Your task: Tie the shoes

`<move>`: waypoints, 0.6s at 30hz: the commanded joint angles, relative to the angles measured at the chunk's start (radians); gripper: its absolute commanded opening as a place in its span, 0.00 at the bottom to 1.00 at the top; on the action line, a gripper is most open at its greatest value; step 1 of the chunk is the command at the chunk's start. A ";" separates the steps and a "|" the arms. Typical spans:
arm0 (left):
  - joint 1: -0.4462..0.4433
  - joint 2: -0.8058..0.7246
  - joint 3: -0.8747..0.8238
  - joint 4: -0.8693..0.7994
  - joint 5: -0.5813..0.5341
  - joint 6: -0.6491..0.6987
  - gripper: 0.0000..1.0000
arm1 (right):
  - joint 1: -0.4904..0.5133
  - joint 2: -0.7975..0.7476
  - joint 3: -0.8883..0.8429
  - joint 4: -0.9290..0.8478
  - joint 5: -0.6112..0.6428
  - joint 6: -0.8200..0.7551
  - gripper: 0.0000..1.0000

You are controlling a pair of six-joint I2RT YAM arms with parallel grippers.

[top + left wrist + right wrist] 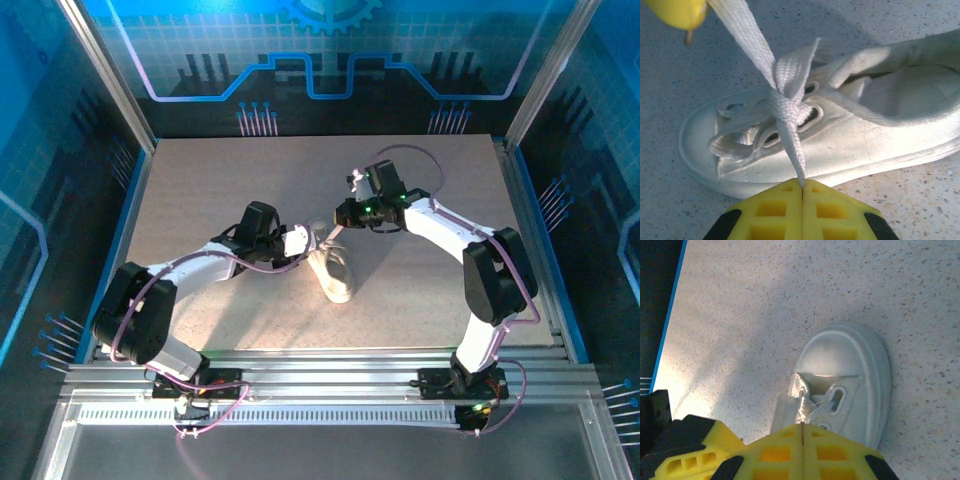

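Observation:
A small white sneaker (335, 272) lies on the table between both arms, toe toward the back. In the left wrist view the sneaker (880, 125) lies side-on, its laces crossed in a tight first knot (787, 107) over the eyelets. My left gripper (802, 187) is shut on one lace end (792, 145), pulled taut from the knot. The other lace (745, 30) runs up-left to the right gripper's yellow finger (675, 10). My right gripper (803, 427) is shut on that lace just above the sneaker's toe (850, 355). From above, the left gripper (303, 240) and right gripper (343, 213) sit close together.
The speckled beige table (200, 180) spreads wide on all sides of the sneaker. Its blue left edge (670, 315) shows in the right wrist view. Glass enclosure walls (100, 90) ring the table, and the left gripper's yellow finger (690, 452) sits beside the right one.

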 commanded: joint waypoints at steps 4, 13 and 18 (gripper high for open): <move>-0.010 -0.017 -0.044 -0.052 -0.004 -0.053 0.00 | -0.017 0.030 -0.002 0.015 0.020 -0.048 0.00; -0.013 -0.018 -0.053 -0.099 -0.034 -0.067 0.00 | -0.042 0.085 0.040 -0.006 0.035 -0.093 0.00; -0.013 -0.020 -0.055 -0.110 -0.037 -0.065 0.00 | -0.057 0.109 0.052 -0.030 0.038 -0.114 0.00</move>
